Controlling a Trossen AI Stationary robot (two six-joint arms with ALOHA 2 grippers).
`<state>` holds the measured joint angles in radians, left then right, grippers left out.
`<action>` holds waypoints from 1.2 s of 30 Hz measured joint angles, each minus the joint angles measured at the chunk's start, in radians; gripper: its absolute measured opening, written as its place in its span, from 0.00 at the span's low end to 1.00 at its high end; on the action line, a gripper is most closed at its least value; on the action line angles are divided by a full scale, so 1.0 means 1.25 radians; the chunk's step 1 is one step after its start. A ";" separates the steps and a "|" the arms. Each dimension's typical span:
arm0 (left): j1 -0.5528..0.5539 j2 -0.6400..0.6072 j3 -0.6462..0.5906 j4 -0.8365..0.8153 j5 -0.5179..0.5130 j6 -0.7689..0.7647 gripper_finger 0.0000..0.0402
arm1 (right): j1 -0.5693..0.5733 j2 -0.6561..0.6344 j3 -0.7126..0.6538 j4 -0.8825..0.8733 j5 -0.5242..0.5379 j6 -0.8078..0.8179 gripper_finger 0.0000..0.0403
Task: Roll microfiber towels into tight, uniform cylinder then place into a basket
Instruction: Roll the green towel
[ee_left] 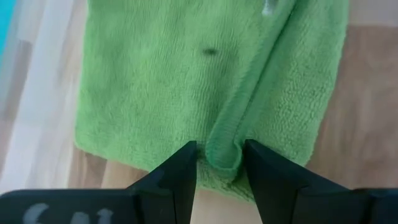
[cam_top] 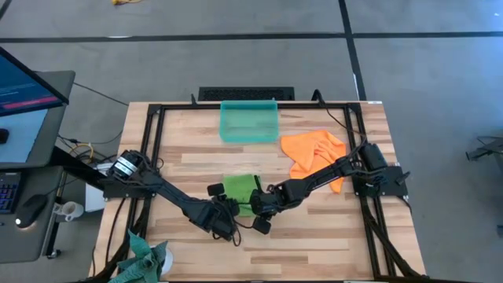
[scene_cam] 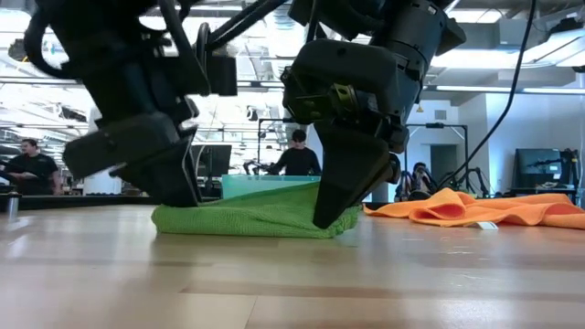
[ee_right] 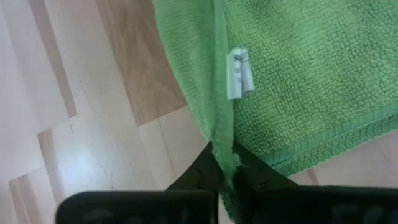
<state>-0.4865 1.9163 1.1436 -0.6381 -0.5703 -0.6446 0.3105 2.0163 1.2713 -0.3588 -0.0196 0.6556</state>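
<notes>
The green towel is seen lying folded near the middle of the table, toward its front edge, with both grippers set on it. From above, the fingers are hidden by the arms. In the left wrist view, a raised fold of the towel lies between the left gripper fingers. In the right wrist view, the right gripper is pressed together on the towel's hem, beside a white label. The orange towel is spread near the right edge, and the basket is placed at the back edge. People are shown only in the low view.
</notes>
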 joint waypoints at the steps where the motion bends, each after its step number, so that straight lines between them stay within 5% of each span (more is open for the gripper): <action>1: 0.002 0.000 -0.008 0.007 0.002 -0.006 0.32 | 0.002 0.000 0.000 0.000 0.007 0.000 0.11; 7: 0.006 -0.002 -0.024 0.012 0.010 -0.016 0.32 | 0.014 0.000 0.000 0.000 0.075 0.000 0.21; 20: 0.004 -0.002 -0.025 0.023 0.017 -0.008 0.32 | -0.004 0.000 0.001 -0.006 0.059 -0.008 0.46; 29: 0.004 -0.002 -0.025 0.022 0.022 -0.005 0.32 | -0.020 -0.051 0.000 -0.105 0.046 -0.007 0.50; 36: 0.003 -0.001 -0.025 0.021 0.022 -0.005 0.32 | 0.045 -0.132 0.001 -0.210 0.169 -0.008 0.48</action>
<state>-0.4824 1.9148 1.1126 -0.6116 -0.5423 -0.6510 0.3664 1.8517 1.2720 -0.6211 0.1918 0.6451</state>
